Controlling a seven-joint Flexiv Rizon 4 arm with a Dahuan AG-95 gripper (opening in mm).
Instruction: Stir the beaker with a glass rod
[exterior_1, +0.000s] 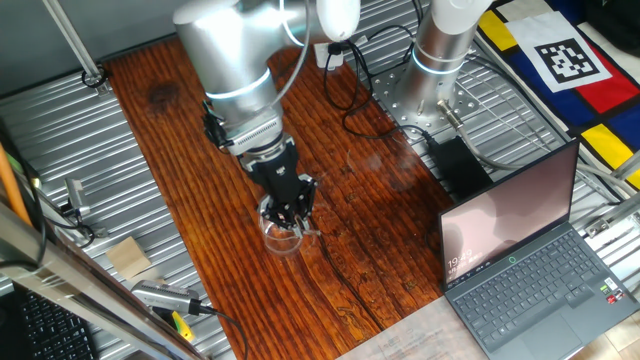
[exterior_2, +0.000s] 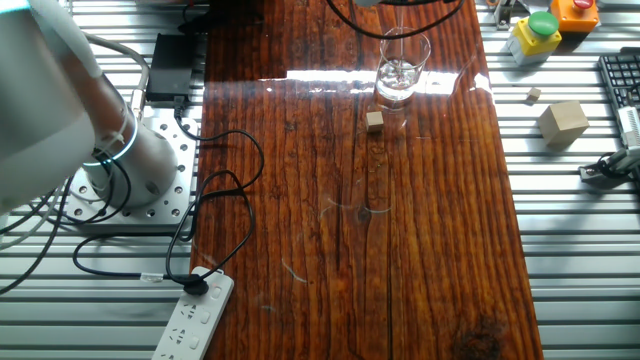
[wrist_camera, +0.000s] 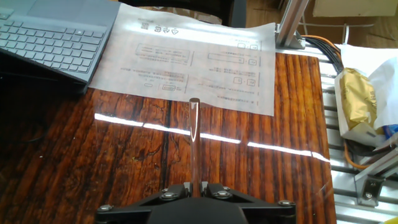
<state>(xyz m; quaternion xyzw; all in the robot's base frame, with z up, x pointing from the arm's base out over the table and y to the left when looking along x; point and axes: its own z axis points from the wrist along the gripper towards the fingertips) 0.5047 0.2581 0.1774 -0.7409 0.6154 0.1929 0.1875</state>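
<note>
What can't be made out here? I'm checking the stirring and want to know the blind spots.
- Rod tip inside the beaker: in one fixed view the gripper covers it.
- Gripper in the other fixed view: cut off by the top edge; only the glass rod enters the frame.
- Beaker in the hand view: not visible; the rod ends against the table.
- Liquid level: the clear glass and glare in the other fixed view hide it.

A robotics lab: the arm's base (exterior_2: 130, 165) is bolted beside a wooden table (exterior_2: 400, 250), with a laptop (exterior_1: 525, 255), fiducial marker (exterior_1: 566, 60), emergency-stop button (exterior_2: 541, 28) and power strip (exterior_2: 195, 318) around it.
</note>
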